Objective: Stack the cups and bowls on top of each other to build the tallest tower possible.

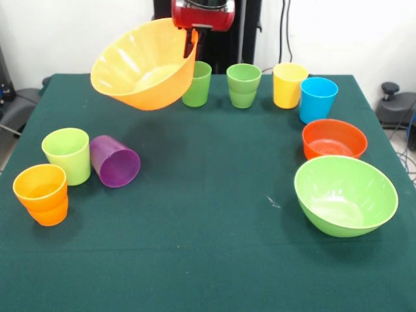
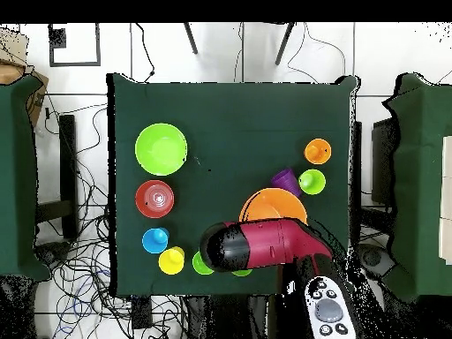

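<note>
The large orange bowl (image 1: 144, 64) is held tilted by its rim in the clenched gripper (image 1: 192, 34), above the worktop's far edge, well apart from the lime-green bowl (image 1: 345, 195).

arm (image 2: 265, 244) over table's (image 2: 229, 115) bottom edge, covering part of orange bowl (image 2: 269, 205) | lime bowl (image 2: 161, 148) above red bowl (image 2: 155, 198) | purple cup (image 2: 285, 181) touching lime cup (image 2: 311, 182)
</note>
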You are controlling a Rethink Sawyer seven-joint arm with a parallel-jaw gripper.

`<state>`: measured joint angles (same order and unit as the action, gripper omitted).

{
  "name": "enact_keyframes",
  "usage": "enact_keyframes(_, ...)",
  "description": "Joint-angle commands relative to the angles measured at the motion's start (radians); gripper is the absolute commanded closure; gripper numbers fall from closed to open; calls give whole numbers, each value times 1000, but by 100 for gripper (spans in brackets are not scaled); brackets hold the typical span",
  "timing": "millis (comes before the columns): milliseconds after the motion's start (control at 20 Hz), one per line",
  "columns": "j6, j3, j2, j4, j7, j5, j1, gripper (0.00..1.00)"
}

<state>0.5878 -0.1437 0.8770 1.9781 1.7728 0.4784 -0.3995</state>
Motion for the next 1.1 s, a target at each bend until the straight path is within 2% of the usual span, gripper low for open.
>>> enact_keyframes(50,43,-109,-70,-85,9,-55,15,100)
enact_keyframes(600,47,-90,-110,-131,34,-56,59,100)
enact_keyframes(1100,10,-35,-195,-203,101,-34,131,100)
